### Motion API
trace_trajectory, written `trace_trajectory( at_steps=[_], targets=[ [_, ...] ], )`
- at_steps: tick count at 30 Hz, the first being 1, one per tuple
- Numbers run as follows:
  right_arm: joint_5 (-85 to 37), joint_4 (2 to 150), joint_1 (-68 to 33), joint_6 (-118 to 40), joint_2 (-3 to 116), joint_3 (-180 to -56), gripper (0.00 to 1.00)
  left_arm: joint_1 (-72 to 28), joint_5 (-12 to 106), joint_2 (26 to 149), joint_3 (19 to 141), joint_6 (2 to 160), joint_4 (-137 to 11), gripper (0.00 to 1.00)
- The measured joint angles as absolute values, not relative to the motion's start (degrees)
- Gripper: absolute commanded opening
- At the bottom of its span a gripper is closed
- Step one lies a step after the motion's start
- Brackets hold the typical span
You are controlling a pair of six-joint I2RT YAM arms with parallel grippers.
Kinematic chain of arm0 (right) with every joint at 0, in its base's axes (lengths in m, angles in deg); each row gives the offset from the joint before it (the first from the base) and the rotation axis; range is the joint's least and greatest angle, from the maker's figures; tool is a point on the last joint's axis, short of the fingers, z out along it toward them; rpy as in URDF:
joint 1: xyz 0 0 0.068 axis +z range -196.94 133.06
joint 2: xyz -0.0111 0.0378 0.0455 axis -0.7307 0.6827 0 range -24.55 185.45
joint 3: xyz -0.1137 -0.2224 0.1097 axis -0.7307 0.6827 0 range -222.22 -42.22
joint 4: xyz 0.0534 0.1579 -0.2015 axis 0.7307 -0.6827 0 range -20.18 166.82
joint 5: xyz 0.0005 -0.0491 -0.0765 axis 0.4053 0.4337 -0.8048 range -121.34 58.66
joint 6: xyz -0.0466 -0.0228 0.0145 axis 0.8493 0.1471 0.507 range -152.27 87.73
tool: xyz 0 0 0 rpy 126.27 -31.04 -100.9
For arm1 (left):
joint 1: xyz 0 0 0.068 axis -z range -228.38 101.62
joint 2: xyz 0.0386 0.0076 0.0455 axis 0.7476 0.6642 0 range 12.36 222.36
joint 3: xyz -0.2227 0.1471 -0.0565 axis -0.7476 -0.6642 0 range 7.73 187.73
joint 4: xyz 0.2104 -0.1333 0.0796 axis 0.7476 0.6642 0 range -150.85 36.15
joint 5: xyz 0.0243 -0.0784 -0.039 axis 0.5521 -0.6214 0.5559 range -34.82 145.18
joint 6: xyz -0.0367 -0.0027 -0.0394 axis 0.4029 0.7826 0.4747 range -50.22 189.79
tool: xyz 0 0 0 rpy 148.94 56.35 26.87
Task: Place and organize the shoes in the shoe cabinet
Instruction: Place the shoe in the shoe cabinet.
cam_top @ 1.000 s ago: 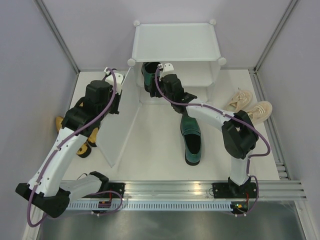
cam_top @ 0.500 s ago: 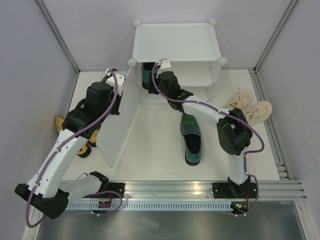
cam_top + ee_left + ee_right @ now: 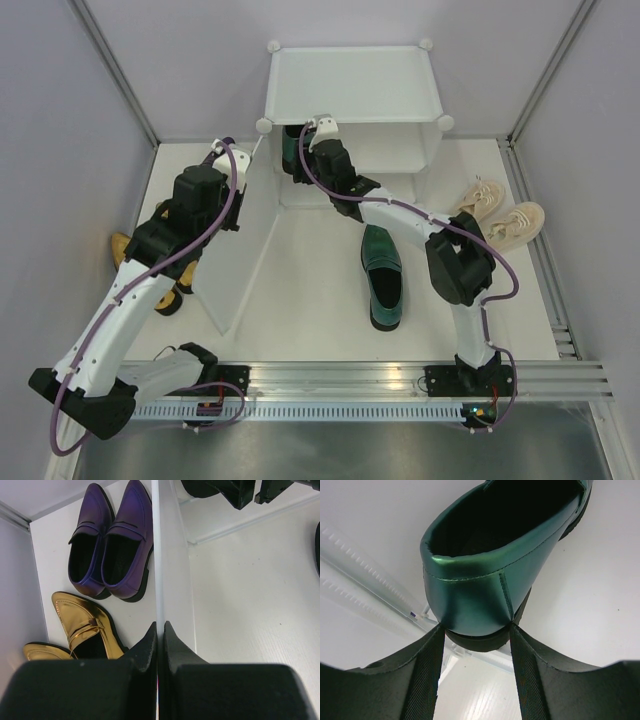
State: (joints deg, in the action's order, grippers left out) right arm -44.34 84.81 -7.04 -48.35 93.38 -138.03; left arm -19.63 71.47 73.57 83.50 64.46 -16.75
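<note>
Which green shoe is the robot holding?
The green loafer at the cabinet's opening, heel between the right end effector's fingers; the other loafer lies free on the table.

I find no writing, label, brand name, number or sign that I can read in any of my three camera views. One tiny blue mark, in my right wrist view, is too small to make out.

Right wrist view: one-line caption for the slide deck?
Right gripper clamps the heel of a glossy green loafer, its toe pointing away from the camera.
</note>
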Motion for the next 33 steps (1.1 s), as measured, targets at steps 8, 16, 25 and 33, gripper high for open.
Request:
trace_trajectory(
  at_steps=[8,16,25,33],
  targets=[
    [-44.5,83.9,-7.0,-47.7,94.7,-140.1,0.71,-19.5,71.6,73.4,83.4,64.3,-16.8,0.02],
    [-44.7,87.5,-7.3,-46.5,93.5,-136.2,0.88,-19.3,71.6,73.0,83.1,64.3,-16.7,0.02],
    [-45.1,88.0,-7.3,-47.6,93.4,-136.2,0.98,-19.0,71.6,72.2,82.6,64.3,-16.6,0.02],
    [-45.6,89.2,-6.7,-48.7,94.4,-137.5,0.98,-19.0,71.6,71.8,82.4,64.3,-16.7,0.02]
  ],
)
